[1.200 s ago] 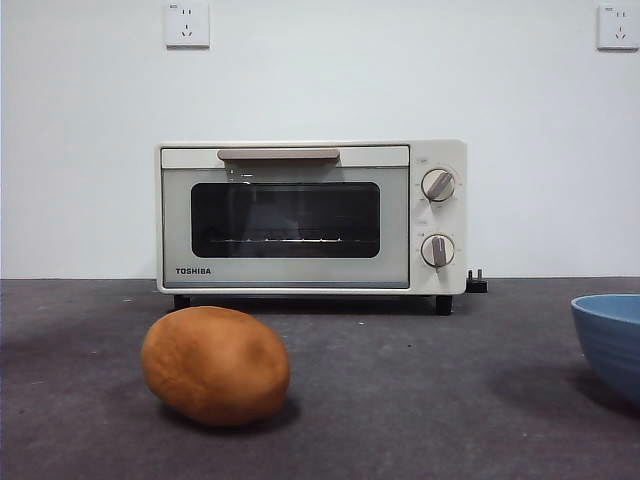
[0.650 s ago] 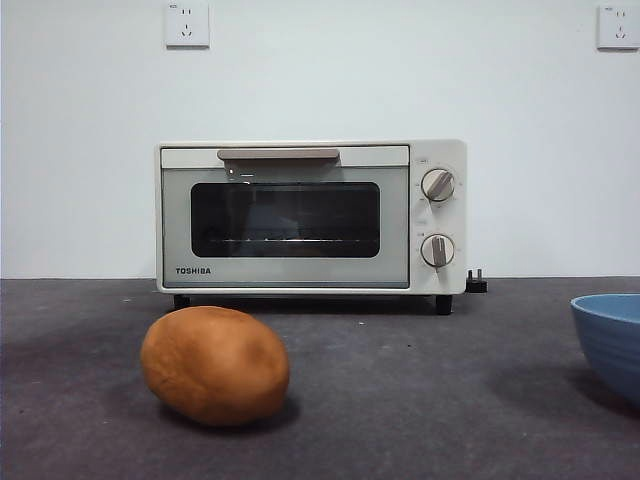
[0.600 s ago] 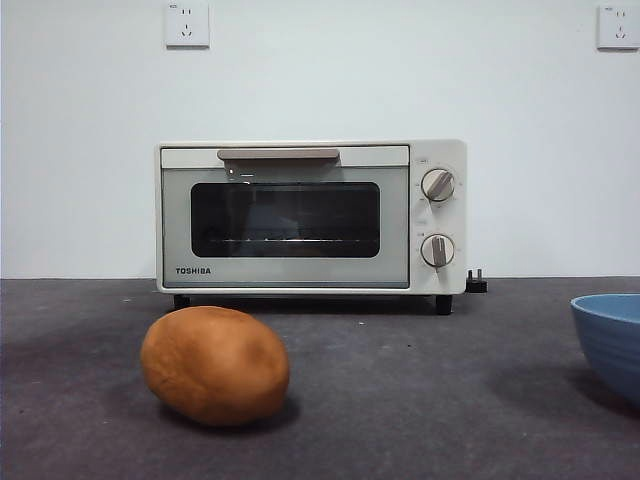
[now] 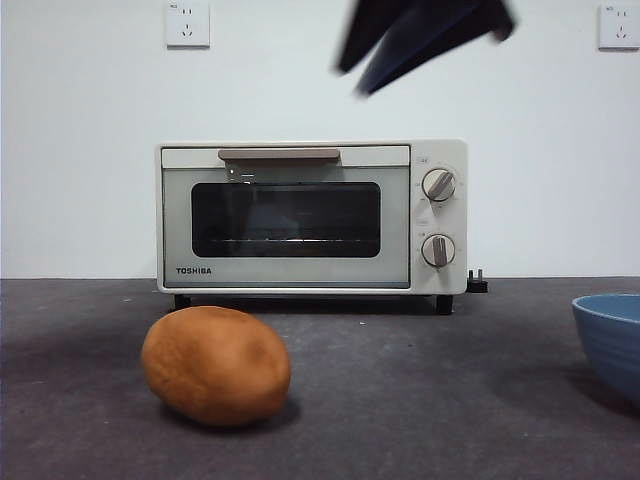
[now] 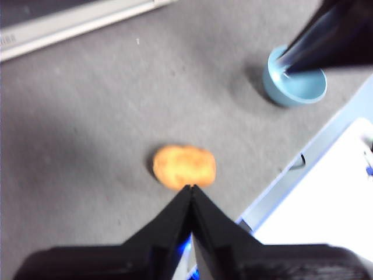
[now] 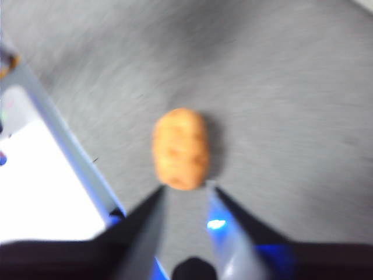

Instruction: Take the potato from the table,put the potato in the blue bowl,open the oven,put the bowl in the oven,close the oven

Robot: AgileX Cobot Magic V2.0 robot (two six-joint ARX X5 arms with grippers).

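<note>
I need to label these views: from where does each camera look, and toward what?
Front: low at table height, facing the oven; a blurred dark arm shows at top.
Left wrist: above, looking down on the potato and blue bowl; shut left claw.
Right wrist: above the potato; open right claw.
All share the potato.
</note>
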